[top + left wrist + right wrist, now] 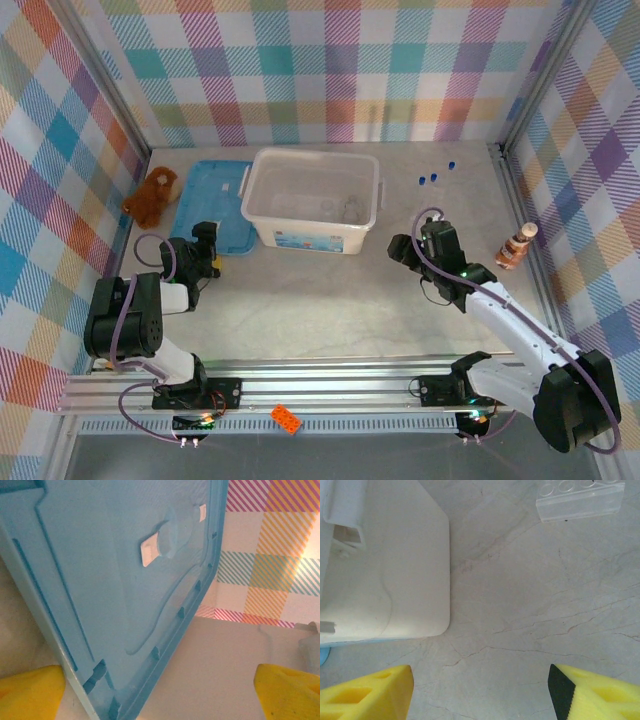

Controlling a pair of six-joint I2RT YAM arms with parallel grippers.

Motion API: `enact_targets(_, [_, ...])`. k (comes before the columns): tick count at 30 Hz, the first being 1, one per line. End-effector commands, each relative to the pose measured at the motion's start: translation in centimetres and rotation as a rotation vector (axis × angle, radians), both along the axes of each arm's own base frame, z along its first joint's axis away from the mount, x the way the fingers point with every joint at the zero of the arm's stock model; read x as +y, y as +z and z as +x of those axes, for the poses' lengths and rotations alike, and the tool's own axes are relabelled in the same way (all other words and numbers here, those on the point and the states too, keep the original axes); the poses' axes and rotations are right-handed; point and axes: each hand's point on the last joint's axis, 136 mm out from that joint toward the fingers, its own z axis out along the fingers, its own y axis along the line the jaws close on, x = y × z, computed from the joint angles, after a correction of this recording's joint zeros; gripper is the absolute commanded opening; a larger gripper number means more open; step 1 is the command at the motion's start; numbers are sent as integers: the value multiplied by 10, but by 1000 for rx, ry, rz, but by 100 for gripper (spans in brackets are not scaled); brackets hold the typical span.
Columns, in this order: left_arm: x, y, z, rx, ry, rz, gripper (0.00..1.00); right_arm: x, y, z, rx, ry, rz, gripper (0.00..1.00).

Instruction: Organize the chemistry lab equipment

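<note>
Looking from overhead, I see the test tubes (434, 177) as tiny blue caps on the desk (320, 300), right of the white plastic tub (315, 200). The right wrist view gives instead a clear rack (580, 500) with round holes, on pale veined stone past the tub's smooth rounded corner. The right gripper (480, 692) is open, its yellow fingers wide with nothing between. The left gripper (160, 695) gapes too, close over the blue lid (110, 580). From above the lid is a flat sheet; up close it is glossy with moulded ridges and edge notches.
</note>
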Motion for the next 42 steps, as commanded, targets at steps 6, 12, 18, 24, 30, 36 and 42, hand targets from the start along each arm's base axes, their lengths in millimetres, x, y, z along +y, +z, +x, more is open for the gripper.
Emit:
enact_targets(6, [-6, -4, -6, 103, -69, 73, 97, 4, 9, 3, -38, 22, -19, 73])
enact_targets(12, [-6, 11, -17, 124, -47, 41, 97, 5, 4, 3, -29, 16, -16, 73])
enact_targets(18, [-1, 18, -13, 177, -27, 20, 96, 7, 3, 4, -25, 22, -20, 73])
enact_targets(24, [-1, 5, -5, 246, -14, -47, 96, 6, 4, 3, -31, 20, -22, 73])
enact_targets(30, [3, -1, 6, 279, -15, -72, 95, 5, 4, 2, -31, 20, -26, 73])
enact_targets(36, [12, -1, 12, 292, 1, -59, 95, 5, 2, 2, -28, 17, -26, 73])
enact_targets(42, [14, -6, 13, 340, -8, -35, 95, 5, 3, 3, -33, 14, -22, 74])
